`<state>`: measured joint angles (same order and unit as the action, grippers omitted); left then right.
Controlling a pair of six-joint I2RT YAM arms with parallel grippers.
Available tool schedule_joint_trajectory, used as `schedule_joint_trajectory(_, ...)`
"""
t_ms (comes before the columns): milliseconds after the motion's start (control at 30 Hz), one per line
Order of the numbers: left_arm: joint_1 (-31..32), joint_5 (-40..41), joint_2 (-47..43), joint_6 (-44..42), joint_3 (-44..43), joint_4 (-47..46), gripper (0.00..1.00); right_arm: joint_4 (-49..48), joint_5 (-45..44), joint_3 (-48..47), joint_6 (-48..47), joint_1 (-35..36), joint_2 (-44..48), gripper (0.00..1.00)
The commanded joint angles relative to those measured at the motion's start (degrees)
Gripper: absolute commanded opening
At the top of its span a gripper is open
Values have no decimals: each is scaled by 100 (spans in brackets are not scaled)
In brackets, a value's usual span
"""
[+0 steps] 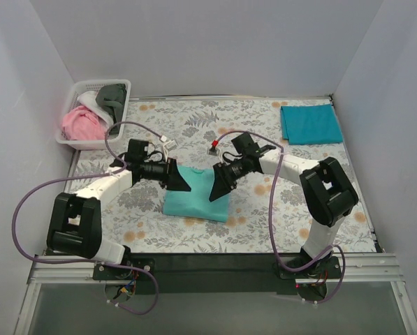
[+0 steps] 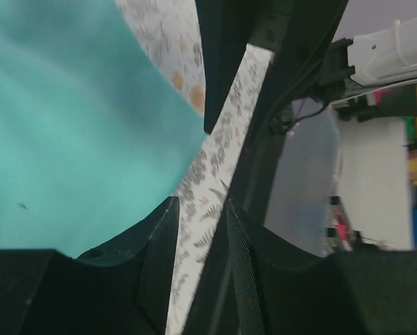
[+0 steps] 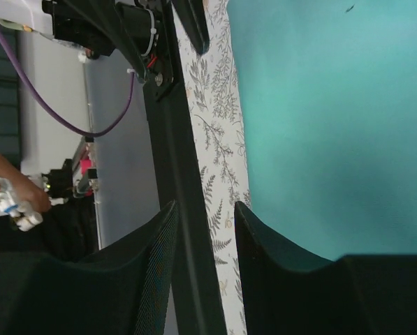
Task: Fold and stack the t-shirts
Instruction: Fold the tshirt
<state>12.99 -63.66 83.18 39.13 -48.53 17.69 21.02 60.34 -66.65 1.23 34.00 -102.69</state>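
Note:
A mint-turquoise t-shirt point(image 1: 194, 199) lies folded on the floral cloth in the middle of the table. My left gripper point(image 1: 182, 183) is over its left edge and my right gripper point(image 1: 216, 192) is over its right edge. Both are well above the table, with nothing between the jaws. In the left wrist view the open left gripper point(image 2: 201, 206) has the shirt point(image 2: 75, 125) beside its left finger. In the right wrist view the open right gripper point(image 3: 205, 209) has the shirt point(image 3: 334, 118) beside its right finger. A darker teal-blue t-shirt point(image 1: 309, 123) lies folded at the back right.
A white basket point(image 1: 79, 139) at the back left holds pink point(image 1: 81, 124), white and dark grey point(image 1: 113, 95) tees. The floral-print cloth point(image 1: 264, 209) covers the table. White walls stand on three sides.

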Motion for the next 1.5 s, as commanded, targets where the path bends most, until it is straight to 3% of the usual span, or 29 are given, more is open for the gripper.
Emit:
schedule_joint_trajectory(0, 1, -542, -214, 1183, 651, -380, 32, -1291, 250, 520, 1158, 54, 241, 38)
schedule_joint_trajectory(100, 10, -315, 49, 1588, 1029, -767, 31, -1521, 181, 679, 1300, 247, -13, 38)
schedule_joint_trajectory(200, -34, 475, 628, 1781, 1214, -969, 29, -1601, -65, 863, 1292, 327, -461, 38)
schedule_joint_trajectory(300, -183, 601, 1314, 2088, 1372, -1329, 28, -1557, -408, 1005, 1160, 170, -892, 38)
schedule_joint_trajectory(500, -446, 838, 2043, 2133, 1329, -1418, 27, -679, -1471, 926, 308, -313, -1288, 36)
schedule_joint_trajectory(667, -552, 434, 1791, 2238, 1241, -1917, 28, -10, -1850, 120, -262, -710, -1104, 35)
schedule_joint_trajectory(833, -500, 4, 870, 1993, 986, -1884, 28, 403, -957, -340, -537, -789, -394, 35)
schedule_joint_trajectory(933, -491, -199, 228, 2273, 1073, -2119, 28, 54, -376, -156, -301, -693, 72, 35)
schedule_joint_trajectory(1067, -491, -129, -91, 3265, 1530, -2875, 27, -844, 65, 47, 403, -333, 92, 32)
schedule_joint_trajectory(1300, -534, 169, 812, 3706, 1180, -3465, 28, -2249, 84, -41, 1343, 352, -830, 31)
schedule_joint_trajectory(1467, -842, 520, 1595, 3874, 1118, -3739, 29, -2848, -249, 231, 1802, 353, -1586, 31)
